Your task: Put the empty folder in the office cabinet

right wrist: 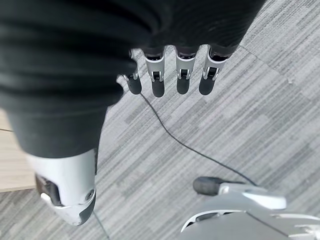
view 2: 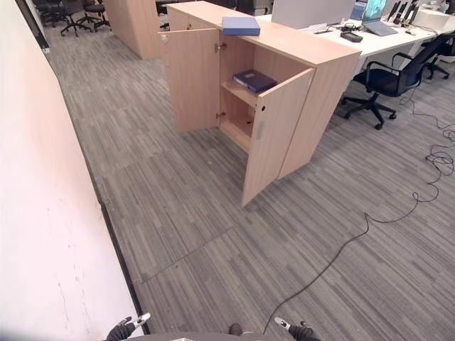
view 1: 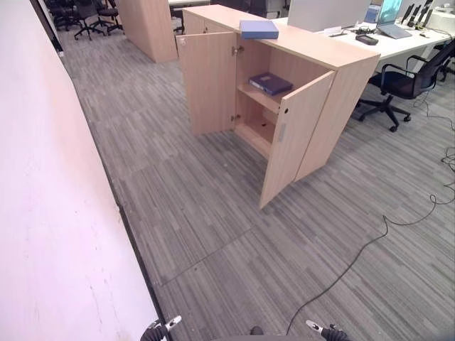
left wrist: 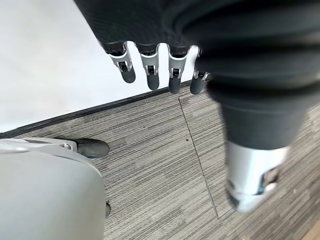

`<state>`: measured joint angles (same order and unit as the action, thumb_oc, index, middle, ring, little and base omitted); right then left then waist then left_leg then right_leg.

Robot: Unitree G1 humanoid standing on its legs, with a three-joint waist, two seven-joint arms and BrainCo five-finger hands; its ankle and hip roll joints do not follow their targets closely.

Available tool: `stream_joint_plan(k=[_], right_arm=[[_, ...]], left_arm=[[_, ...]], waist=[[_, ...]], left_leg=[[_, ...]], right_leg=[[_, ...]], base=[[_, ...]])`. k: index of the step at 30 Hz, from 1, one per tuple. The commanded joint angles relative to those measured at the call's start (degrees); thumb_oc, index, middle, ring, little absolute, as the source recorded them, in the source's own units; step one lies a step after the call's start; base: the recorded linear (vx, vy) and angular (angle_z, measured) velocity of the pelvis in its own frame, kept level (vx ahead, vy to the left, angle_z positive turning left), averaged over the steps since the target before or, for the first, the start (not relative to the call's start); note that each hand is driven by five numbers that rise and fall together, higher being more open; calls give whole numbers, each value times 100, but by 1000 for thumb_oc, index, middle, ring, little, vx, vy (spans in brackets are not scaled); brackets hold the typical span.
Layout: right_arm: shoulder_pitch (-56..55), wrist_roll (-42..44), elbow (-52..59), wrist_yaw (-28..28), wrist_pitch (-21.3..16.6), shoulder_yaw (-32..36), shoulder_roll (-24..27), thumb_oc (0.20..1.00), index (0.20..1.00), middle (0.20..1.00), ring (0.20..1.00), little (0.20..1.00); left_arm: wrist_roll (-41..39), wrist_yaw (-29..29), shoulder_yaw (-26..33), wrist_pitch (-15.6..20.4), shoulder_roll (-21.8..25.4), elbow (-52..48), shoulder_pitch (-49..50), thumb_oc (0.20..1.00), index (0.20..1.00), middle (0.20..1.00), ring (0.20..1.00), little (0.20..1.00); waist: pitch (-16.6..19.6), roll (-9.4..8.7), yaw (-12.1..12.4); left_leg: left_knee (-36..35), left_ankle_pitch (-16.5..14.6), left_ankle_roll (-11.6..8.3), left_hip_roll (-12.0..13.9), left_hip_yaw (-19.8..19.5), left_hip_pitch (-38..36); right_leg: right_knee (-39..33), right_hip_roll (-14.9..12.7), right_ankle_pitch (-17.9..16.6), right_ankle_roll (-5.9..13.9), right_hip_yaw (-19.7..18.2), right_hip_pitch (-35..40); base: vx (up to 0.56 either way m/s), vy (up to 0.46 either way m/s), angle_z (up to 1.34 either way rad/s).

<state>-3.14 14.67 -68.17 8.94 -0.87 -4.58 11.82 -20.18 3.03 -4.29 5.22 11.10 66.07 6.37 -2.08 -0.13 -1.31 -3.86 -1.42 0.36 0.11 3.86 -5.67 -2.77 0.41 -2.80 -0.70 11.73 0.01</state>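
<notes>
The cabinet [view 1: 334, 92] stands at about 1 o'clock across the grey carpet [view 1: 213, 213], both doors swung open: the left door [view 1: 207, 82] faces the camera and the right door [view 1: 295, 135] juts toward 6 o'clock. One blue folder [view 1: 259, 29] lies flat on the cabinet's top, toward its 11 o'clock end. A darker blue folder [view 1: 270, 83] lies flat on the upper shelf [view 1: 259, 96] inside, between the two doors; whether either one is empty cannot be told from here. A lower shelf shows beneath it. At 2 o'clock, past the cabinet, a white tabletop [view 1: 398, 42] carries a laptop [view 1: 389, 21] and some small dark items, with a black office chair [view 1: 405, 82] just in front of it. A pale wall [view 1: 50, 213] runs along the 9 o'clock side. The left hand [left wrist: 150, 65] hangs low over the carpet beside the wall's dark skirting, fingers relaxed and apart from the thumb, holding nothing. The right hand [right wrist: 170, 75] hangs likewise over carpet crossed by a black cable, fingers loose and empty. Both are well apart from the cabinet and the folders.
</notes>
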Motion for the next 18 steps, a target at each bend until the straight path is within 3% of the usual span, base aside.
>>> stream_joint_plan(k=[1, 18], right_arm=[[381, 96, -351, 17, -98, -46, -7, 1000, 1000, 1000, 1000, 1000], [387, 42, -362, 112, -145, -106, -18, 1000, 1000, 1000, 1000, 1000]], left_arm=[[-351, -99, 246, 105, -37, 249, -208, 1000, 1000, 1000, 1000, 1000], [81, 212, 104, 295, 64, 15, -220, 1000, 1000, 1000, 1000, 1000]], waist=[[-127, -69, -121], [-130, -87, -76]], left_leg=[[-114, -321, -217, -1, 278, -3], [-114, -309, -252, 39, 212, -42]], right_leg=[[-223, -487, 448, 752, 23, 305], [-223, -459, 524, 739, 60, 390]], base=[[0, 0, 0], [-1, -2, 0]])
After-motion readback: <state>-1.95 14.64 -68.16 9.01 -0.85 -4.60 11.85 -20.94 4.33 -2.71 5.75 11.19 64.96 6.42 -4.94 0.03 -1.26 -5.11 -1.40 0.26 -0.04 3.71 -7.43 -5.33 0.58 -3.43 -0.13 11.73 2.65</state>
